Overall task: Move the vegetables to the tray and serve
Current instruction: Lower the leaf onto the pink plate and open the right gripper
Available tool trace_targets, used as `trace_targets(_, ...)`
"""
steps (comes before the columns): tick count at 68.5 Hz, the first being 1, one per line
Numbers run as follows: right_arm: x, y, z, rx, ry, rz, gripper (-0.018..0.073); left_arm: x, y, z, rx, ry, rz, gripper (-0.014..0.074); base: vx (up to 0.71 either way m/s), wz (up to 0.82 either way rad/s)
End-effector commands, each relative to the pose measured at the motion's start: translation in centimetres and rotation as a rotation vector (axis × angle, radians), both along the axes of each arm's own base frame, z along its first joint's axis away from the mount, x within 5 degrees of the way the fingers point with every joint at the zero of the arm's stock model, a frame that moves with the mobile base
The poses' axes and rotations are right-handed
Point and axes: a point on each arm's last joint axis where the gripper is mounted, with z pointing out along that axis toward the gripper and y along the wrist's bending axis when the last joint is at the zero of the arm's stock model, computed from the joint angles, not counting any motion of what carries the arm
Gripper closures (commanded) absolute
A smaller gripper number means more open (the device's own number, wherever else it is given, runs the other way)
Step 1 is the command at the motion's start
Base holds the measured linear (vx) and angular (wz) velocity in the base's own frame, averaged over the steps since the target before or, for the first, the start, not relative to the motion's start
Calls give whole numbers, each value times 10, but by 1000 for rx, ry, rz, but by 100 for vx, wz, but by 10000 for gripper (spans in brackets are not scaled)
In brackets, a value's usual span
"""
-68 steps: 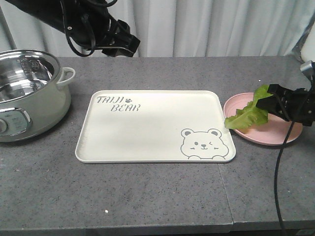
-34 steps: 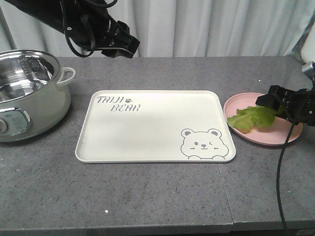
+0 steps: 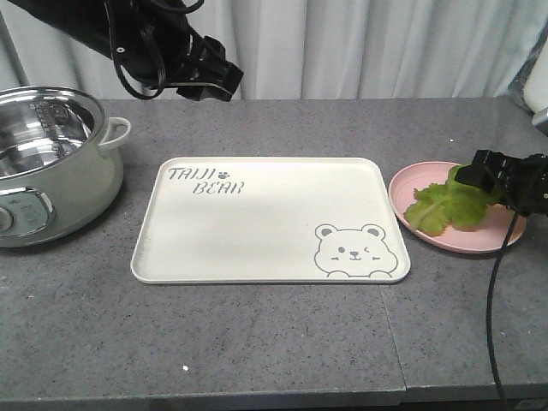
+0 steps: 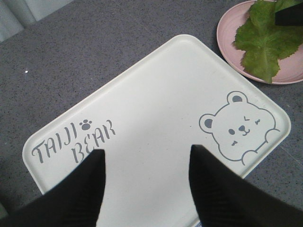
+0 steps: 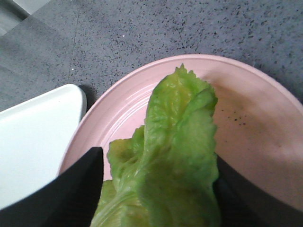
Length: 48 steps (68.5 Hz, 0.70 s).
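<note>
The green lettuce leaf (image 3: 445, 205) lies on the round pink plate (image 3: 479, 241) to the right of the cream bear tray (image 3: 257, 248). My right gripper (image 3: 479, 175) is low over the plate's right part. In the right wrist view its jaws (image 5: 157, 156) stand wide apart with the lettuce (image 5: 180, 142) lying between the two fingers on the plate (image 5: 255, 123). My left gripper (image 3: 214, 81) hangs open and empty above the table behind the tray. In the left wrist view (image 4: 147, 149) it looks down on the tray (image 4: 156, 94) and the lettuce (image 4: 267, 42).
A pale green electric pot (image 3: 51, 171) with a steel bowl stands at the left edge of the grey table. A black cable hangs from the right arm down past the table's front right. The tray's corner (image 5: 33, 142) lies close to the plate.
One second ago the right gripper still held the lettuce, low on the plate's left part. The leaf has since been let go and now lies flat on the plate. The left arm has not moved.
</note>
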Motion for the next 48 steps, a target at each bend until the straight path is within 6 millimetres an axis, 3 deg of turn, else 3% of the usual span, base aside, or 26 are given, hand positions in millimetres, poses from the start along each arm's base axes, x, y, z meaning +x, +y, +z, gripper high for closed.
trace_targets(1,1,-5,27,-70,-93,-18,132,-12,4,25,-67,-84,5,220,0,0)
trace_targets(26,3,-17,32,-273,-141,-66,132,-12,4,25,-64,-79,4,220,0,0)
trace_targets(48,-14,-23,79,-379,-254,-156,133,-5,0,14,-48,-48,3,220,0,0)
